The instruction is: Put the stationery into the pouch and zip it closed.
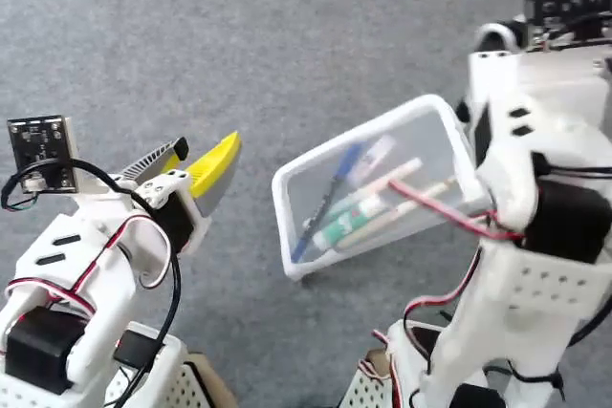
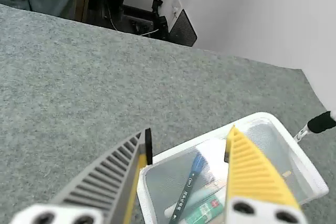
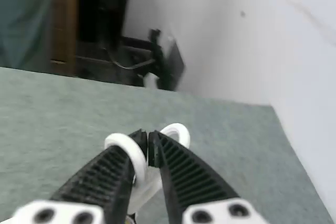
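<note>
Translucent pouch (image 1: 311, 179) (pens (image 1: 359, 207) inside) sits pinched in right gripper (image 3: 147, 141); left gripper (image 2: 190, 132) gapes.

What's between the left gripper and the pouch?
Nothing: in the high view, only bare grey mat separates the left gripper from the pouch.

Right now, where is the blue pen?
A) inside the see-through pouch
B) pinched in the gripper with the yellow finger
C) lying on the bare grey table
A: the blue pen lies inside the pouch, within its white rim, while the left gripper with the yellow finger is open beside the pouch and holds nothing.
</note>
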Motion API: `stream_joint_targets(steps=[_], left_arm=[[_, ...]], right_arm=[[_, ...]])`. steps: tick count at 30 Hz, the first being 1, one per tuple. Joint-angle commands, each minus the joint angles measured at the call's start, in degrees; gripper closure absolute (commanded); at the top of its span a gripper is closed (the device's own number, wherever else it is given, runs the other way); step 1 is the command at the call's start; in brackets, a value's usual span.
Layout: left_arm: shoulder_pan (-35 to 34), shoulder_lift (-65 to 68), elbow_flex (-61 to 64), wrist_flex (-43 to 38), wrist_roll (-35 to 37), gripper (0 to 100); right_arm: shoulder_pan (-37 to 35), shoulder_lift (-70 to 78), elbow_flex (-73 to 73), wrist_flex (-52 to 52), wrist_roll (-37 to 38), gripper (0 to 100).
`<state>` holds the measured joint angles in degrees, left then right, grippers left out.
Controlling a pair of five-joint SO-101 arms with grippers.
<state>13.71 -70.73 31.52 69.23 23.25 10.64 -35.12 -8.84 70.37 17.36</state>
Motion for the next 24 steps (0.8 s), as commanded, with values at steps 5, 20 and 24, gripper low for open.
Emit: stream_joint_targets(steps=[5,20,24], left_arm=[[-0.5,0.3,0.2,-1.9,0.4,75],[-7.3,-0.2,17.2,-10.8,4.7,75],[-7.2,-0.2,17.4,-10.5,6.8,75]], right_arm=[[-13.4,-1.7,-14.9,8.4,-1.1,98.7],[-42.1,-1.6,-22.5,18.5,-4.7,98.7],[-51.6,-1.8,-23.7,18.7,-4.7,98.7]])
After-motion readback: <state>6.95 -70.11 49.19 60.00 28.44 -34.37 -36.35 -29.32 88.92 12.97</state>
